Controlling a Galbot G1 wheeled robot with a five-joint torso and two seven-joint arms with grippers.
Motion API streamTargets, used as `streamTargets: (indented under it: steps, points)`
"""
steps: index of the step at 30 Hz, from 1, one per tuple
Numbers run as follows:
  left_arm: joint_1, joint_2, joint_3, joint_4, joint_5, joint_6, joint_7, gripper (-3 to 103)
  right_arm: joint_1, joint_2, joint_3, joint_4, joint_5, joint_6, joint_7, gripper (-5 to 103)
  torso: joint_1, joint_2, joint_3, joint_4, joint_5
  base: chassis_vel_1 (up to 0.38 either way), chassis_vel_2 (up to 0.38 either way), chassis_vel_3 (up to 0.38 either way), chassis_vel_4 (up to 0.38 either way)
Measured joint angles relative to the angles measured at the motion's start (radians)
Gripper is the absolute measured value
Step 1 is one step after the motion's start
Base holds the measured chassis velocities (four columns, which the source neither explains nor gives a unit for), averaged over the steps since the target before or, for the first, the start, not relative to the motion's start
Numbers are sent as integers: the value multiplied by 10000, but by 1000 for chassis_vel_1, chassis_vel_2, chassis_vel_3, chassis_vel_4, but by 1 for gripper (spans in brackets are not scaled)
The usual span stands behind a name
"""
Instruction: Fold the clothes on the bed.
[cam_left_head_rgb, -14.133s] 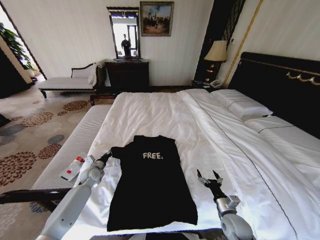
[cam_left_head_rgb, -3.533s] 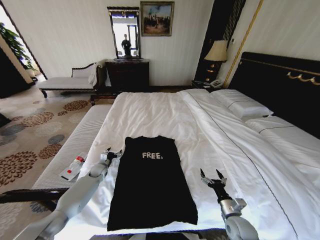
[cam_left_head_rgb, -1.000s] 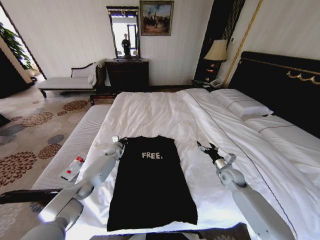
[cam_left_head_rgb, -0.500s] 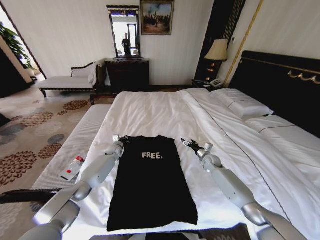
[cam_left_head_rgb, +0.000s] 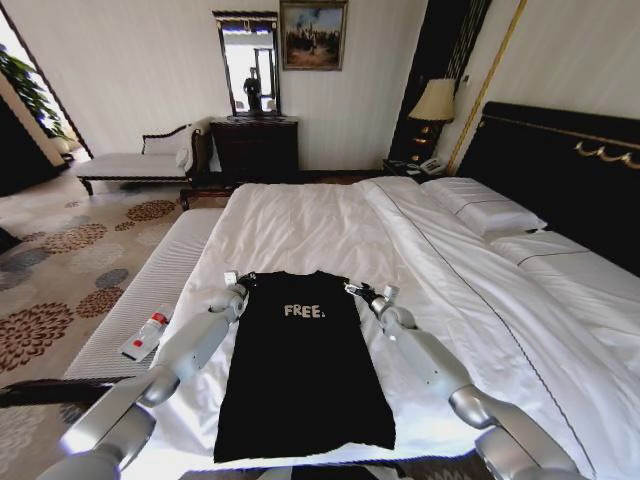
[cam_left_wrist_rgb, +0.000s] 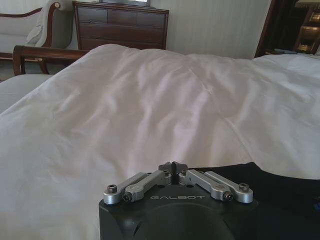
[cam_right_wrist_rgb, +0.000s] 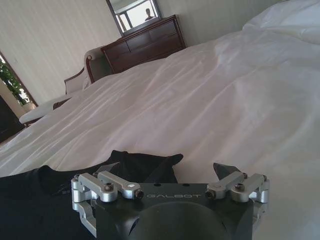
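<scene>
Two grippers: both stand at the collar end of the T-shirt (cam_left_head_rgb: 303, 362), one at each shoulder corner.
T-shirt: black, lying flat on the bed (cam_left_head_rgb: 300, 225) near its foot edge, chest lettering up, sleeves already tucked in so it forms a broad, body-wide rectangle.
Left gripper (cam_left_head_rgb: 243, 281): at the shirt's left shoulder corner, low on the sheet; in the left wrist view (cam_left_wrist_rgb: 171, 166) its fingertips are pressed together at the fabric edge, though whether cloth is pinched between them cannot be told.
Right gripper (cam_left_head_rgb: 358, 291): at the shirt's right shoulder corner; in the right wrist view (cam_right_wrist_rgb: 166, 171) its fingers stand apart, with the shirt corner lying between them.
Change: a second ago the right gripper was well to the side of the shirt, over bare sheet; it has swung inward to the collar corner. The left gripper has held its place at the other corner.
Meaning for the task: by the look of it, both top corners are now covered, so the lengthwise fold is ready to begin once the right fingers take hold.
Bench (cam_left_head_rgb: 150, 290): alongside the bed on the shirt's left, with a small bottle (cam_left_head_rgb: 146, 334) lying on it, untouched.
</scene>
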Motion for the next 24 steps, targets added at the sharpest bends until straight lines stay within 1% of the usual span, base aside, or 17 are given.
streamTargets:
  steps: [5,8,10,14,15,18,20,24]
  points:
    - [6,-7,6,-4,54,18,-4,1,142,159,-82,-342,117,-53,25,101,0,0,0,-3,0,0,0,0,0]
    - [14,-8,49,-6,86,34,-12,1,269,279,-31,-682,293,-96,72,86,0,-1,0,1,2,0,0,0,0]
    - [14,-9,53,-6,85,34,-12,1,274,269,-31,-698,304,-96,65,86,0,-1,0,1,2,0,0,0,0]
    - [16,-16,85,-5,85,35,-11,1,303,206,-62,-712,325,-99,41,65,0,0,0,-3,3,0,0,0,0]
    - [16,-16,85,-5,85,35,-11,1,303,206,-62,-712,325,-99,41,65,0,0,0,-3,3,0,0,0,0]
    - [27,-25,87,-8,85,37,-10,1,359,228,-125,-777,444,-99,40,48,0,0,0,-1,2,0,0,0,0]
    - [31,-26,87,-11,85,38,-10,1,369,238,-147,-798,449,-99,38,48,0,0,0,-1,1,0,0,0,0]
    - [47,-27,87,-14,83,41,-7,1,432,308,-262,-976,441,-71,-10,27,-1,0,0,-2,2,0,0,0,0]
